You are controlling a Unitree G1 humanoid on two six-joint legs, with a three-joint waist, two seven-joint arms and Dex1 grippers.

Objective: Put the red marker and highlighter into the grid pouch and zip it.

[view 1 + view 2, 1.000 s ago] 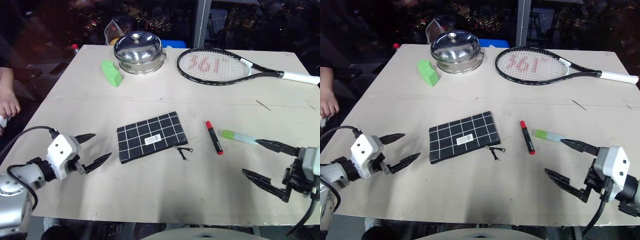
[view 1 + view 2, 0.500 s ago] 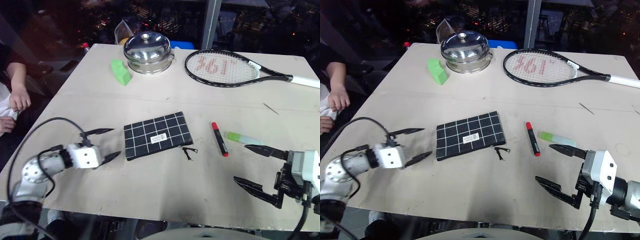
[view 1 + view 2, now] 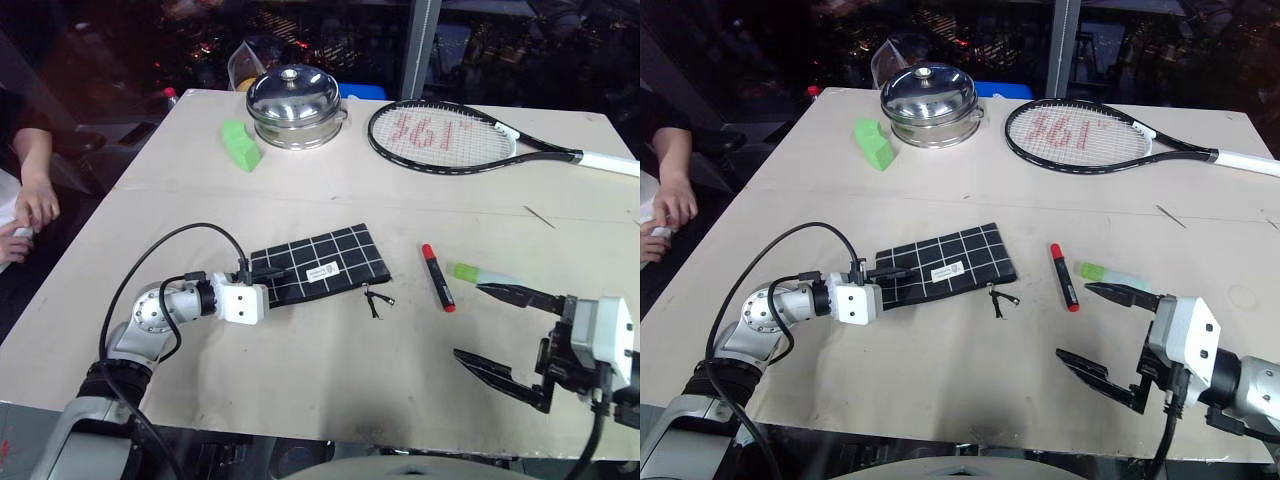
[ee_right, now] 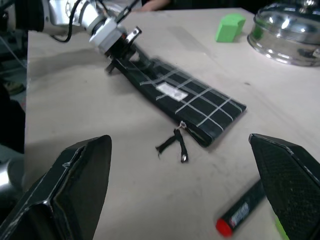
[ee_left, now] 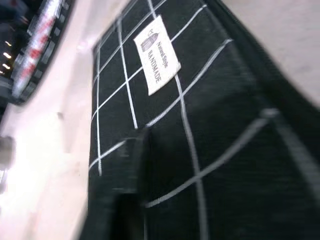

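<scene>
Right eye view: grid pouch point(image 3: 940, 268) flat mid-counter, left gripper point(image 3: 883, 277) clenched on its near-left end. Soft, limp cloth; best pinned there. Right gripper point(image 3: 1102, 330) released, near red marker point(image 3: 1061, 277) and highlighter point(image 3: 1110, 273): light, rigid, likely to roll.

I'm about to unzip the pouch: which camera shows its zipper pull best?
The right wrist view: the zipper pull lies unobstructed on the table beside the grid pouch. Both eye views show it smaller. The left wrist view gives only the pouch's fabric and label.
</scene>
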